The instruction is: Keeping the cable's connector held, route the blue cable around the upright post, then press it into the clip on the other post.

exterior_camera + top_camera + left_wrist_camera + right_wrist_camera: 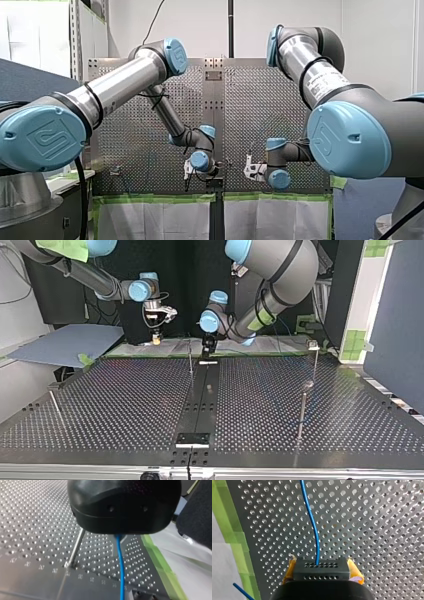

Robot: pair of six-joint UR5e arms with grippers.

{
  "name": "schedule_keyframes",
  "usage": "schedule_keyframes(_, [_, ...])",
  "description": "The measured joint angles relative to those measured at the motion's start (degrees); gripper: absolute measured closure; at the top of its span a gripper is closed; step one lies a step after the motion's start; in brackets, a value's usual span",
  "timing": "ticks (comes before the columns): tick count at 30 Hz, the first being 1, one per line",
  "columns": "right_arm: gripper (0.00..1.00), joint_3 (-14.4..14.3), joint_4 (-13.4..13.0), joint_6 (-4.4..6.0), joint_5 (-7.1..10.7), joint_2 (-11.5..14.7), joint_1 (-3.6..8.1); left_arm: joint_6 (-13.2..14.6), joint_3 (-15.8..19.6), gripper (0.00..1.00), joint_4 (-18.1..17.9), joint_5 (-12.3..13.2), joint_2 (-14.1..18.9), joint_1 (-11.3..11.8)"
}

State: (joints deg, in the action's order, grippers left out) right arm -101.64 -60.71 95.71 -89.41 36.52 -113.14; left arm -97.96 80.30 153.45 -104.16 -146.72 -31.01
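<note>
The perforated metal table (374,530) spreads under and ahead of the right gripper (322,567); beside that gripper, green tape (234,537) lines the table's edge, with a white sheet (222,575) just past it. Behind both grippers hangs a black backdrop (190,285). A blue-grey panel (395,315) stands well out beyond the left gripper (208,345), and a white wall (380,40) rises past the table's far side, ahead of both
</note>
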Motion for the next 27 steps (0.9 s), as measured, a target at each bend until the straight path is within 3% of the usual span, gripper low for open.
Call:
schedule_keyframes(10, [1.00,1.01,0.93,0.18,0.35,0.00,2.05,0.64,0.01,0.99,-0.16,1.72,0.00,1.74])
schedule_keyframes(19, [1.00,1.10,1.63,-0.09,0.79,-0.03,3.94,-0.05,0.01,0.99,-0.18,5.53,0.03,2.73])
schedule_keyframes(27, [1.00,1.12,2.65,-0.39,0.81,-0.06,4.87,-1.58,-0.06,0.99,-0.16,9.79,0.01,3.41])
